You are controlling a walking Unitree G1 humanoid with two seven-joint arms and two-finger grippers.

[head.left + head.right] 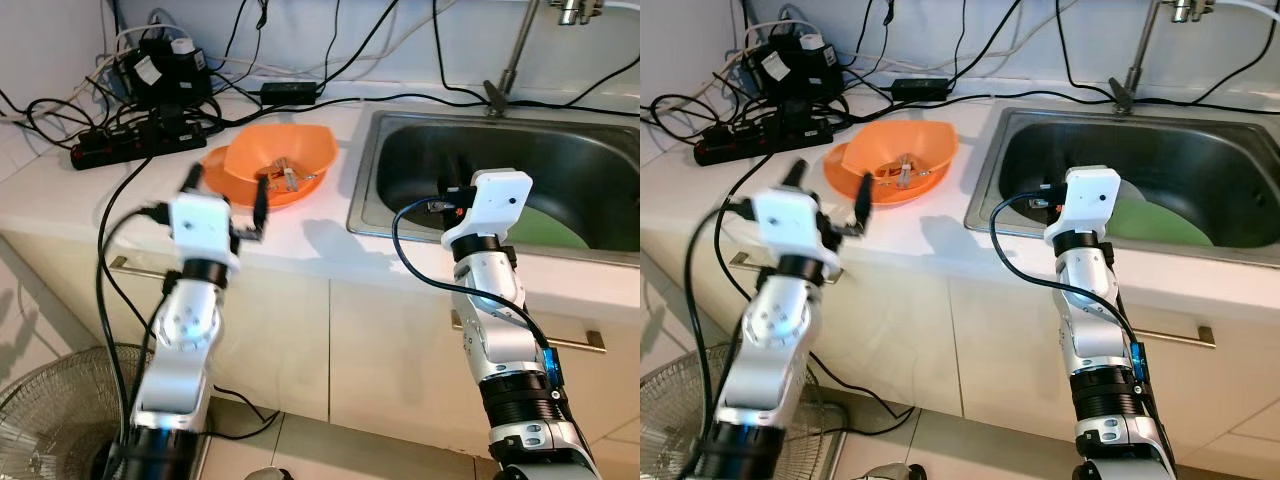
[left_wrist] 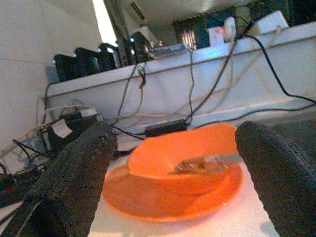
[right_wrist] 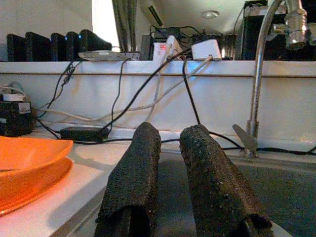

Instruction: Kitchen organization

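A fan (image 1: 45, 410) with a round wire grille stands on the floor by the left arm. Above it the left gripper (image 1: 225, 205) is raised at the counter's (image 1: 60, 195) front edge, its two rough black fingers (image 2: 74, 177) spread wide with nothing between them. Just beyond those fingertips, on the white counter, lies the orange plate (image 1: 225, 175), flat and glossy, with an orange bowl (image 1: 280, 150) sitting in it. The bowl is smooth plastic with a squarish, softly cornered rim, and a small metal piece (image 1: 285, 178) rests inside; what it is cannot be told.

The right gripper (image 3: 170, 173) reaches over the front rim of the sink (image 1: 365, 180), its coarse, textured fingers nearly together with a narrow gap and holding nothing. The sink is dull stainless steel, and a flat green plate (image 1: 1155, 225) lies in its basin just past the right wrist. A slim curved metal tap (image 3: 261, 74) rises behind the basin.

At the counter's back left, a black power strip (image 1: 125, 145) and adapters sit in a tangle of black and white cables (image 1: 250, 40). A brushed metal handle (image 1: 560, 338) runs across the pale cabinet front below the sink.
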